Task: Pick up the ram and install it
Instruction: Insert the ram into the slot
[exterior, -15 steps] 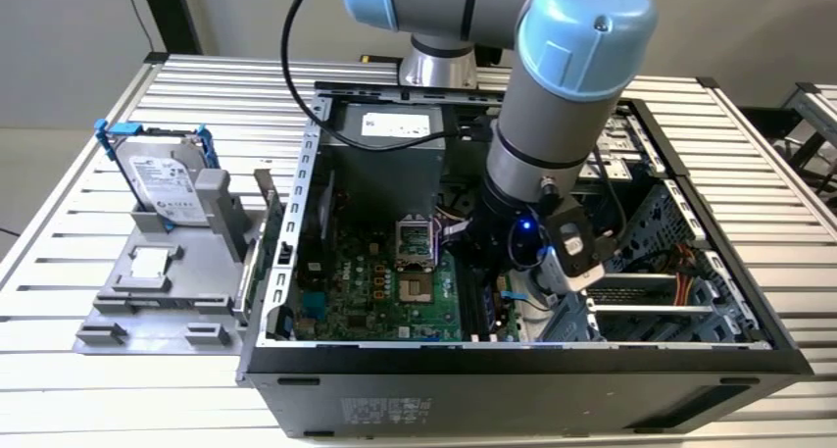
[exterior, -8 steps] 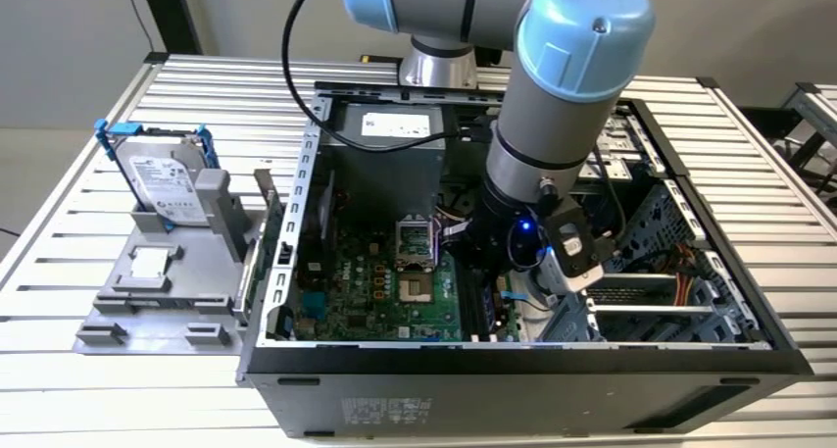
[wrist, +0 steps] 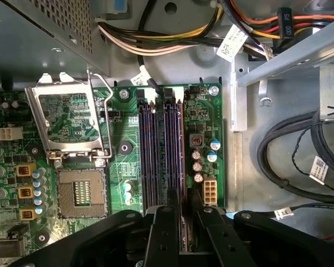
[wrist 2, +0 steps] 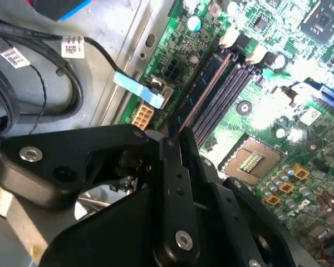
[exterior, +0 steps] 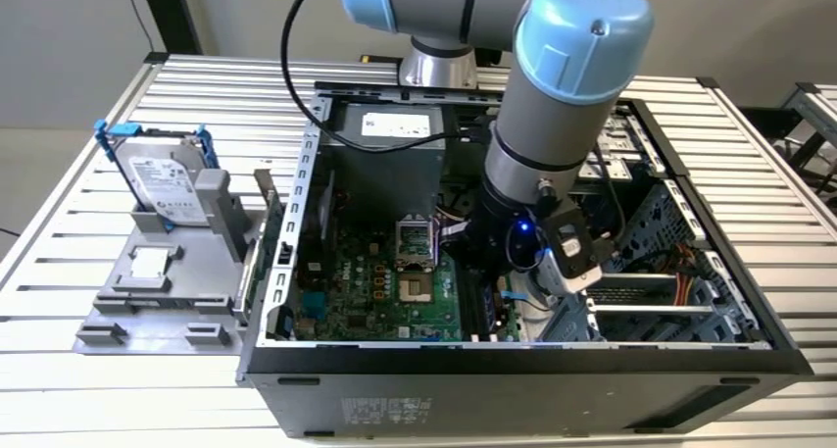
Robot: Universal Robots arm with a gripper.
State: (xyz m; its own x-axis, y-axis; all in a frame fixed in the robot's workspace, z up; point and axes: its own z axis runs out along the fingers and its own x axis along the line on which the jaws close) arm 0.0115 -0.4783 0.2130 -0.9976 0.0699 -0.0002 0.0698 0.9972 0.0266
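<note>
Black fingers clenched on the ram above the slots.
Inside the open case on the slatted desk, the ram stood edge-on along the four dark slots of the green board; whether it was seated could not be told. Cables with white barcode tags crowded the board's edge. One hard drive leaned on a grey holder at the exterior view's left.

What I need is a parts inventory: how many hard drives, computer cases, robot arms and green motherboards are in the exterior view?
Hard drive: 1
Computer case: 1
Robot arm: 1
Green motherboard: 1
Total: 4
</note>
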